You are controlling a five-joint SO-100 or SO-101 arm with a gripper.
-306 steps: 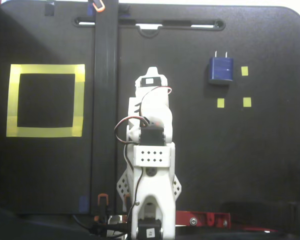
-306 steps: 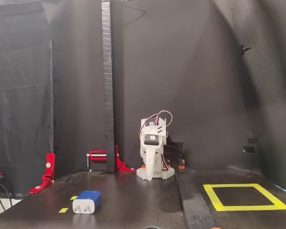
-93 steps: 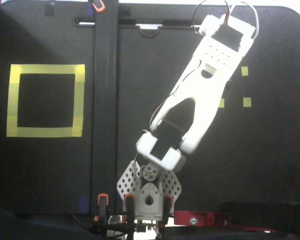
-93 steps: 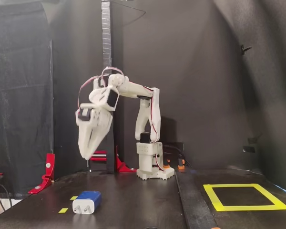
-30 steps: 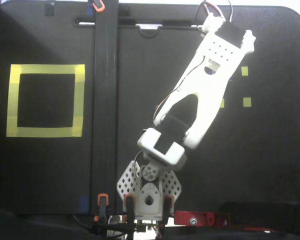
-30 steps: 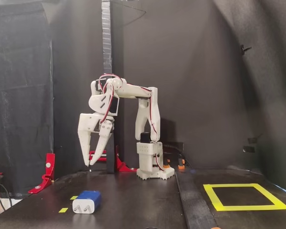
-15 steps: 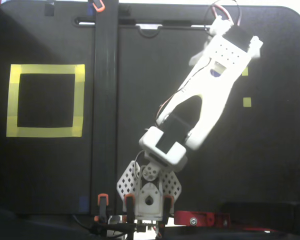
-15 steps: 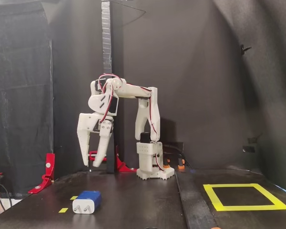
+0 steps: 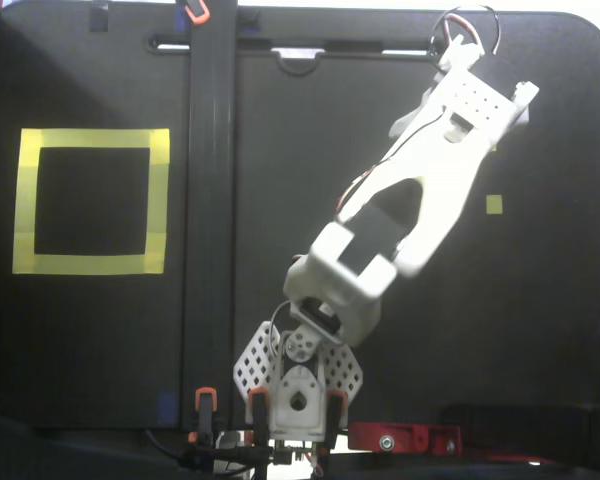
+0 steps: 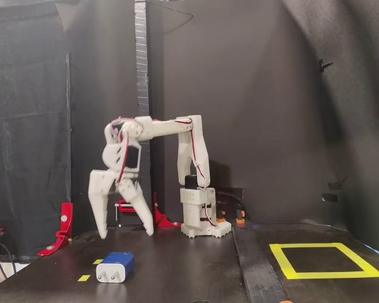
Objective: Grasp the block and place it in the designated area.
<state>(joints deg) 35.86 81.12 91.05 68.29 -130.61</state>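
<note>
The block (image 10: 115,266), a small dark blue plug adapter, lies on the black table at the front left of a fixed view. My gripper (image 10: 126,233) hangs open just above and slightly behind it, its white fingers (image 10: 101,218) spread wide and pointing down, holding nothing. From above in a fixed view, the white arm (image 9: 430,170) reaches to the upper right and covers both the block and the gripper. The designated area (image 9: 158,200), a square frame of yellow tape, lies at the far left there, and at the front right (image 10: 328,275) in the side-on fixed view.
A tall black post (image 10: 142,113) stands behind the arm, and a black strip (image 9: 210,200) runs between the arm and the frame. Red clamps (image 10: 63,227) sit at the table's edge. Small yellow tape squares (image 9: 494,204) mark the table near the block.
The arm has reached further out and lowered. The jaws have spread wider and dropped close over the block. From above, the wrist has swung slightly right. The block has not moved.
</note>
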